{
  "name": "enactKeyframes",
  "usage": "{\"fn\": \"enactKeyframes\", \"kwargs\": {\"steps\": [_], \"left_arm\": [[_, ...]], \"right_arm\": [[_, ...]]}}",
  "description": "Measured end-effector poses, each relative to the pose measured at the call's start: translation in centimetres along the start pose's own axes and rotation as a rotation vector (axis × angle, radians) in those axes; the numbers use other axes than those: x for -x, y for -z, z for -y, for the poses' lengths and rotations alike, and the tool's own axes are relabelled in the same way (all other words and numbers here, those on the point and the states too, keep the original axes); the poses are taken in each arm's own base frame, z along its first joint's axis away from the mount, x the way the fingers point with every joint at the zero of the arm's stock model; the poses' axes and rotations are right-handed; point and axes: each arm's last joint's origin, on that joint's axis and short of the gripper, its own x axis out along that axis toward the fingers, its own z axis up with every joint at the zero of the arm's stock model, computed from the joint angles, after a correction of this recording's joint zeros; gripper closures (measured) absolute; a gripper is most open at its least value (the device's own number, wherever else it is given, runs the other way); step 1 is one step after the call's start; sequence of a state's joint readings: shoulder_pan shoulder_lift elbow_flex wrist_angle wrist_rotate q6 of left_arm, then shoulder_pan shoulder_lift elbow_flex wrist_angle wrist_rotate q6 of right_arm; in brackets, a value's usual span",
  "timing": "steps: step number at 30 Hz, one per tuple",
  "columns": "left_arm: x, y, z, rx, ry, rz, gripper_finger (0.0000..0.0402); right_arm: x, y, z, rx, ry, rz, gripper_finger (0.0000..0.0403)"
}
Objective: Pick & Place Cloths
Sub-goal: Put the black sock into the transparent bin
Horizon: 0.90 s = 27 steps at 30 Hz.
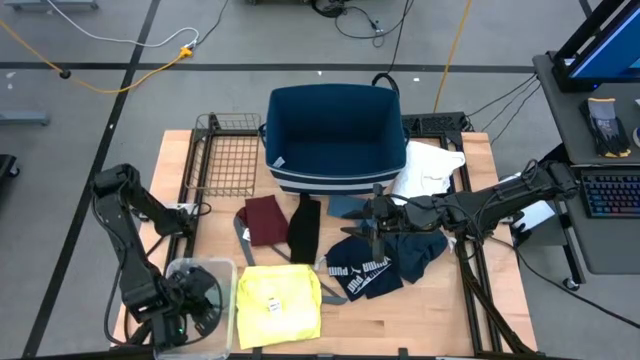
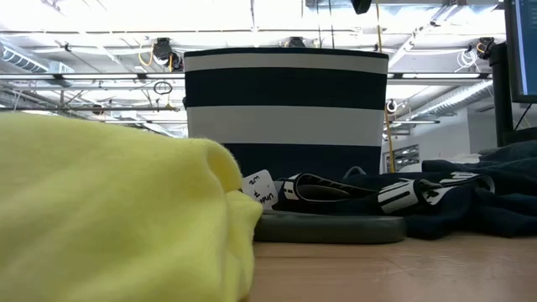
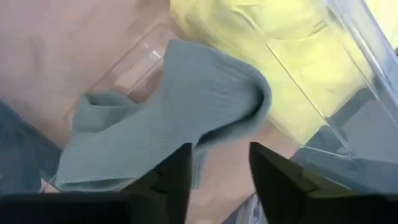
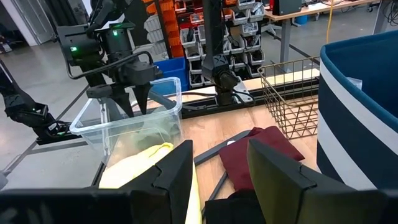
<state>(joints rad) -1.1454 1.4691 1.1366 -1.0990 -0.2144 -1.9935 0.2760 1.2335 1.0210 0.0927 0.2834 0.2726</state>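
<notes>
My left gripper (image 3: 217, 180) hangs open, pointing down into a clear plastic tub (image 1: 205, 268) at the table's near left corner. A grey-green ribbed cloth (image 3: 168, 112) lies on the tub's floor under the fingers, one fold showing between them. My right gripper (image 1: 372, 228) is open above the navy pieces (image 1: 415, 250), near the grey-blue piece (image 1: 350, 207). On the table lie a yellow T-shirt (image 1: 278, 300), navy white-lettered fabric (image 1: 362, 270), a black piece (image 1: 303, 228), a maroon piece (image 1: 265, 218) and a white shirt (image 1: 430, 170).
A blue bin with white stripes (image 1: 335, 135) stands at the far middle of the table, with a wire basket (image 1: 225, 155) to its left. A thin grey hanger (image 2: 327, 226) lies among the cloths. Bare wood shows along the near edge, right of the yellow T-shirt.
</notes>
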Motion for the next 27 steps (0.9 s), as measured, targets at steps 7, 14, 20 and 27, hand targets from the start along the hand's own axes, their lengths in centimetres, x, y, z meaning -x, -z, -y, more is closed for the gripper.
{"fn": "enactKeyframes", "kwargs": {"steps": [7,14,20,27], "left_arm": [[2.4,-0.9,-0.9,0.090,0.073,-0.079,0.0191],[6.0,-3.0,-2.5,0.147,0.286,0.007,0.0219],[8.4,-4.5,-3.2,0.052,0.497,0.178,0.0257],[10.6,-6.2,-4.2,-0.076,0.632,0.450,0.0308]], "right_arm": [[-0.1,-0.6,-0.9,0.070,-0.124,0.064,0.0262],[-0.6,-0.7,-2.0,0.210,-0.165,0.154,0.0282],[-1.6,0.2,-2.0,0.235,-0.159,0.115,0.0303],[-2.6,1.1,-1.8,0.280,-0.143,0.081,0.0332]]}}
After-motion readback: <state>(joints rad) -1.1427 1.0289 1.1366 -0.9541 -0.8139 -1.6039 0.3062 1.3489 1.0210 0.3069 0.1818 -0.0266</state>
